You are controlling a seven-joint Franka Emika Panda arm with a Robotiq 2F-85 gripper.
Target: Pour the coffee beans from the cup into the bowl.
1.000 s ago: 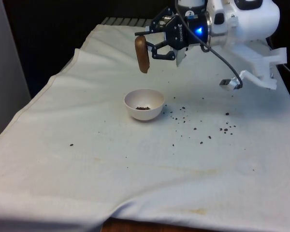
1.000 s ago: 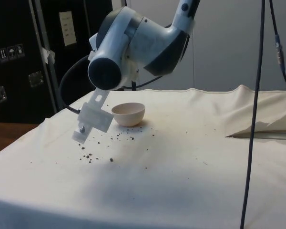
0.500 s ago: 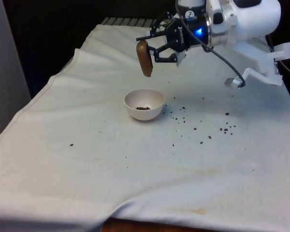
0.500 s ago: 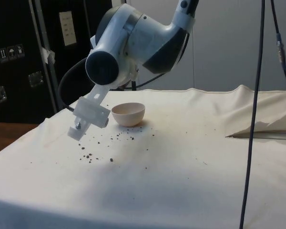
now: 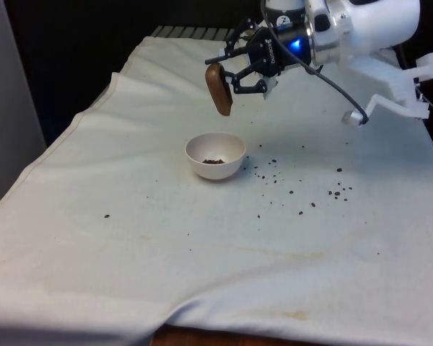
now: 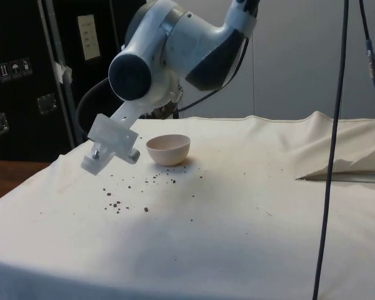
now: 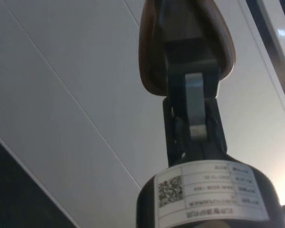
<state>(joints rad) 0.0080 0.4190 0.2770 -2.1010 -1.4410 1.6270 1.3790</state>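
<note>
A brown cup (image 5: 219,89) hangs tipped on its side in the air, just above and slightly behind the white bowl (image 5: 202,167). My gripper (image 5: 229,78) is shut on the cup's rim, reaching in from the front view's right. In the wrist view the cup (image 7: 154,47) is clamped between the fingers (image 7: 194,90). A few coffee beans (image 5: 213,161) lie in the bottom of the bowl. In the side view the bowl (image 6: 168,150) stands behind the arm's wrist, which hides the cup.
Spilled coffee beans (image 5: 303,193) are scattered on the white cloth to the front view's right of the bowl, and they show as loose beans (image 6: 122,203) in the side view. One stray bean (image 5: 106,215) lies nearer the front left.
The wrist has kept rotating: the cup tilts further off vertical and has shifted slightly down and towards the front view's right. The bowl has not moved.
</note>
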